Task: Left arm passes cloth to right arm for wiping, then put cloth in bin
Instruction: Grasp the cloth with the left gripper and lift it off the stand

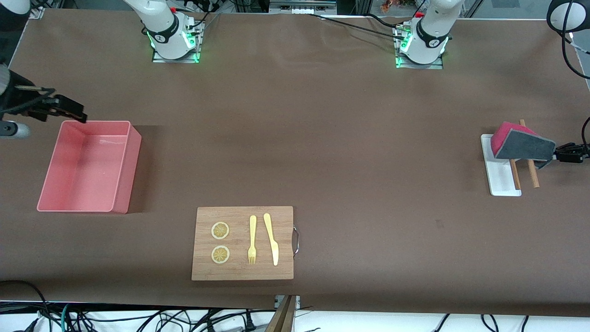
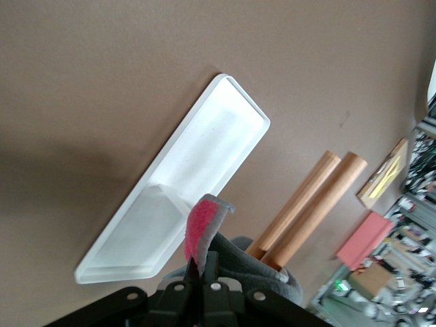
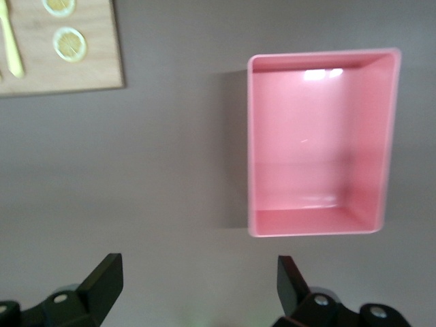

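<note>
The cloth (image 1: 521, 144), magenta-pink on one face and dark grey on the other, is raised in a tent shape over the end of a white tray (image 1: 502, 183) at the left arm's end of the table. My left gripper (image 1: 555, 157) is shut on the cloth's edge. In the left wrist view the pinched cloth (image 2: 204, 225) stands up from the left gripper (image 2: 202, 267), and its grey part drapes over the ends of two wooden rods (image 2: 313, 197). The pink bin (image 1: 120, 166) sits at the right arm's end. My right gripper (image 1: 71, 112) hangs open over the table by the bin's corner, and the right wrist view shows the right gripper (image 3: 197, 283) holding nothing beside the bin (image 3: 320, 157).
A wooden cutting board (image 1: 286, 221) lies near the front camera at mid-table, carrying two lemon slices (image 1: 220, 230), a yellow fork (image 1: 252, 240) and a yellow knife (image 1: 272, 240). The two wooden rods (image 1: 533, 174) lie beside the white tray (image 2: 197, 163). Cables hang at the table's edges.
</note>
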`<state>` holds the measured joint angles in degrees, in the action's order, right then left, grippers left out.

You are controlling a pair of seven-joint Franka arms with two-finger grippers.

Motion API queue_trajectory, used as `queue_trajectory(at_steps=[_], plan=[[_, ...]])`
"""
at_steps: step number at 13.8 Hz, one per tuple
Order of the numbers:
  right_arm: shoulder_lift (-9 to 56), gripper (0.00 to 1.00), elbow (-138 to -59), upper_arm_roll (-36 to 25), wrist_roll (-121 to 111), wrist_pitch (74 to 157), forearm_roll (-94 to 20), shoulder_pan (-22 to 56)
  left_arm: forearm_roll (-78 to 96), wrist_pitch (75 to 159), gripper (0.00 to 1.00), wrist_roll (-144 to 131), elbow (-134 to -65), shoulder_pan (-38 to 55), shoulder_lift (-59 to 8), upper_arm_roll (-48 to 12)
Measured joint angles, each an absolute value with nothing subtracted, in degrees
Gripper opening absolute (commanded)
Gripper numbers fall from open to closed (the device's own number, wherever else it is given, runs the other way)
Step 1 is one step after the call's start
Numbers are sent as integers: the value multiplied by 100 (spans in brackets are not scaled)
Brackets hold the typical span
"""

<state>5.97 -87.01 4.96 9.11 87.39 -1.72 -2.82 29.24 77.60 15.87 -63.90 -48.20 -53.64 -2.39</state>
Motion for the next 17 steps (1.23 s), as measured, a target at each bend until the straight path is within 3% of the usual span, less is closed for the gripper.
queue_trajectory(at_steps=[4,8,12,17], plan=[[913,100,-8712,1099,3175,9216,-853,-270,2415,7639,0,1730,-6175,-4798,-5093,-306],[1343,100,-8717,1840,5005,10124,-949,-226,1623,7225,0,1729,-6105,-4280,-4143,-392],[1567,100,-8718,1998,6180,10664,-970,5,1225,6723,0,1359,-6120,-3347,-3375,-391],[1891,100,-8722,2224,7395,11636,-1152,268,1232,6379,0,-823,-6131,-2204,-2986,-569]])
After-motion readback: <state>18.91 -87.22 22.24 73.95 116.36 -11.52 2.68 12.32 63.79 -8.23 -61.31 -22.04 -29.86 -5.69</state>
